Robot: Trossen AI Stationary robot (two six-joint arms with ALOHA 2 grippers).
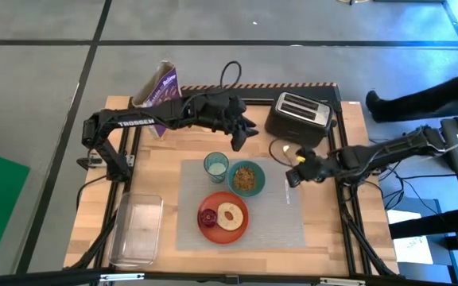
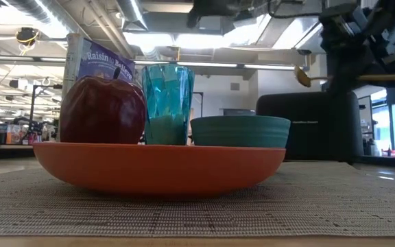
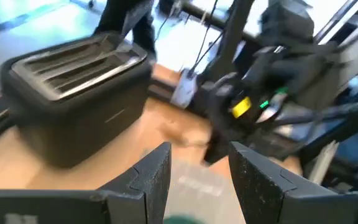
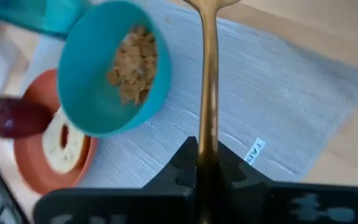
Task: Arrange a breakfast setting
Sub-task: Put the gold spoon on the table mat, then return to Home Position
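- While our right gripper (image 4: 207, 163) clamps the gold spoon (image 4: 208, 74) by its handle, we hold it above the placemat (image 1: 281, 218), near the mat's right edge beside the bowl (image 1: 246, 178).
- We judge the thin handle could twist or slip between the fingers on the way down, and the spoon might knock the bowl.
- Its long axis runs straight out from our fingers, pointing towards the toaster (image 1: 298, 115).
- Our left gripper (image 3: 199, 171) hovers spread and empty above the table beyond the mat's far edge.
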